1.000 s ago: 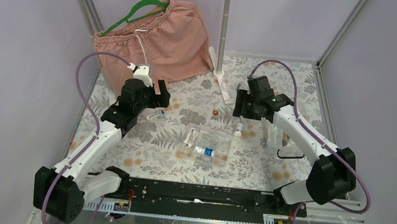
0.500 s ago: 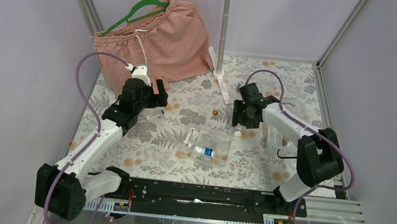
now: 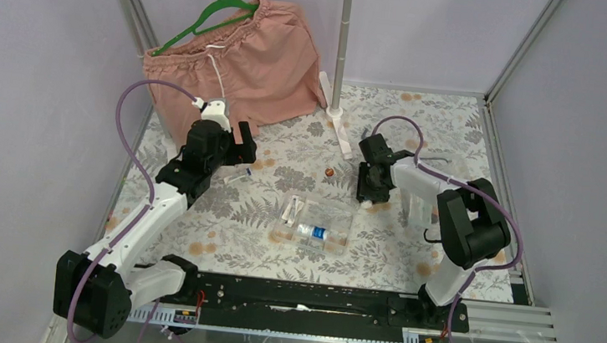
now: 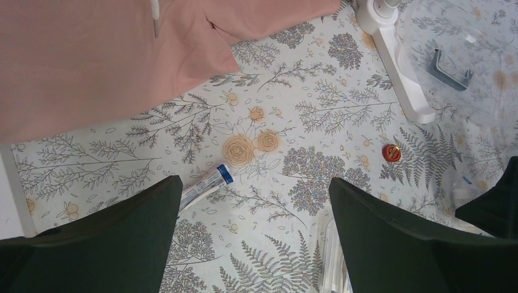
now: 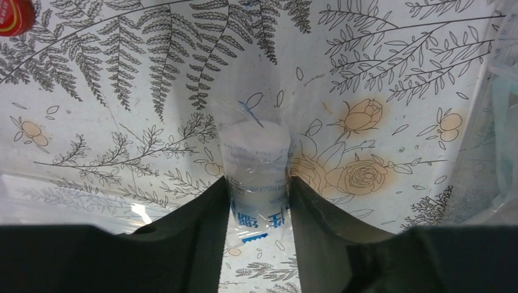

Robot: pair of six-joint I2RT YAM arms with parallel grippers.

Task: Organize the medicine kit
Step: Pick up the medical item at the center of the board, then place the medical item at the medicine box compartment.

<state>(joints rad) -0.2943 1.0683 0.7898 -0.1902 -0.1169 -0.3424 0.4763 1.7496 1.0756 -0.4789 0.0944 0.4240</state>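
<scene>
Pink shorts on a green hanger are hanging at the far left. The left gripper is hovering just in front of them, jaws spread wide and holding nothing; a small tube is lying slantwise on the floral table between its fingers. The clear box is sitting open mid-table, long side running left to right, with a bottle lying flat inside. A red cap is lying beyond it. Further right, the right gripper is pressing both fingers against a wrapped roll – lying beside the box, its long axis pointing away from the wrist. The rack's white foot is lying beside a clear lid.
</scene>
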